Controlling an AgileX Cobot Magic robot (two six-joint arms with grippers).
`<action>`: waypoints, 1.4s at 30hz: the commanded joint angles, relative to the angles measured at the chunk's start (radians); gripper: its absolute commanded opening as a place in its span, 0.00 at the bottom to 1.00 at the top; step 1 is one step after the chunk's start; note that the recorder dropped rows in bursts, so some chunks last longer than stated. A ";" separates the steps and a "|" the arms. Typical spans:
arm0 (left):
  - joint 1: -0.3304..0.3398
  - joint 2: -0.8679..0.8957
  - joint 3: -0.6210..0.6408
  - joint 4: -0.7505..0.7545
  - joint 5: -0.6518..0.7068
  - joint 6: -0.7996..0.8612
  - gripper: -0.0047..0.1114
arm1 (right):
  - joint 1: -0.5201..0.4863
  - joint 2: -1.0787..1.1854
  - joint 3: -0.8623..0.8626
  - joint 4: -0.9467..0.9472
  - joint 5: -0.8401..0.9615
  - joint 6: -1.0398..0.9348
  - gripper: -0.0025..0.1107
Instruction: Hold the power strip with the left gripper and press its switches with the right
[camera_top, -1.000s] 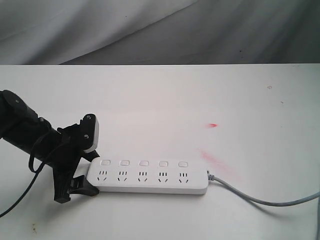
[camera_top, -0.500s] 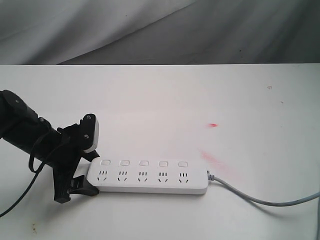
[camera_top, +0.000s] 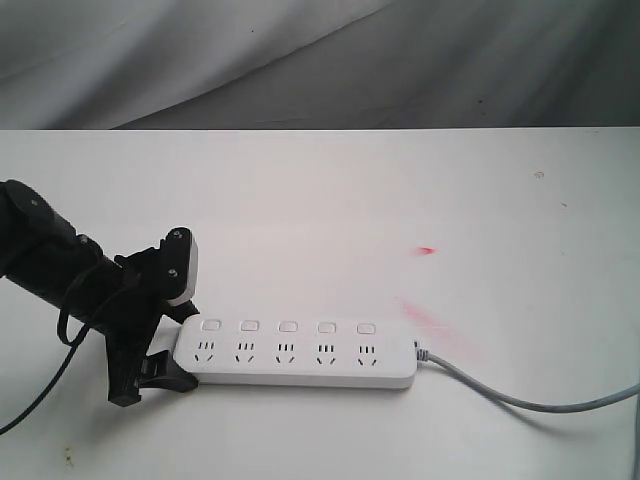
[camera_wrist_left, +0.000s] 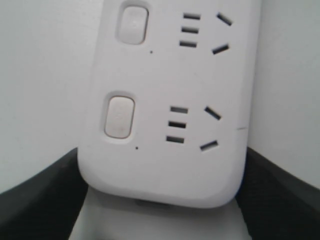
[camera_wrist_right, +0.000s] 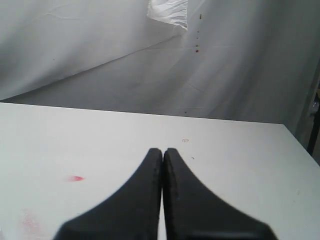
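Note:
The white power strip (camera_top: 300, 355) lies flat on the white table, its grey cord (camera_top: 520, 400) trailing off to the right. Its switches (camera_top: 288, 326) form a row above the sockets. My left gripper (camera_top: 180, 348) is shut on the strip's left end, one black finger (camera_top: 160, 376) showing at the near edge. The left wrist view shows the power strip (camera_wrist_left: 160, 75) between both fingers (camera_wrist_left: 45, 195), with two switches (camera_wrist_left: 120, 116) in sight. My right gripper (camera_wrist_right: 162, 150) is shut on nothing, above bare table, and is outside the exterior view.
Red smears mark the table (camera_top: 320, 200) right of the strip: a small one (camera_top: 427, 250) and a longer one (camera_top: 425, 317). A creased grey cloth (camera_top: 300, 60) hangs behind the table's far edge. The left arm's black cable (camera_top: 40, 390) loops toward the front left.

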 joint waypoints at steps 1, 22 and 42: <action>0.002 0.000 -0.004 -0.009 -0.009 -0.002 0.56 | -0.007 -0.003 0.003 -0.017 -0.007 0.005 0.02; 0.002 0.000 -0.004 -0.011 -0.011 -0.002 0.57 | -0.007 -0.003 0.003 -0.017 -0.007 0.005 0.02; 0.158 -0.581 -0.004 -0.132 -0.090 -0.535 0.92 | -0.007 -0.003 0.003 -0.017 -0.007 0.005 0.02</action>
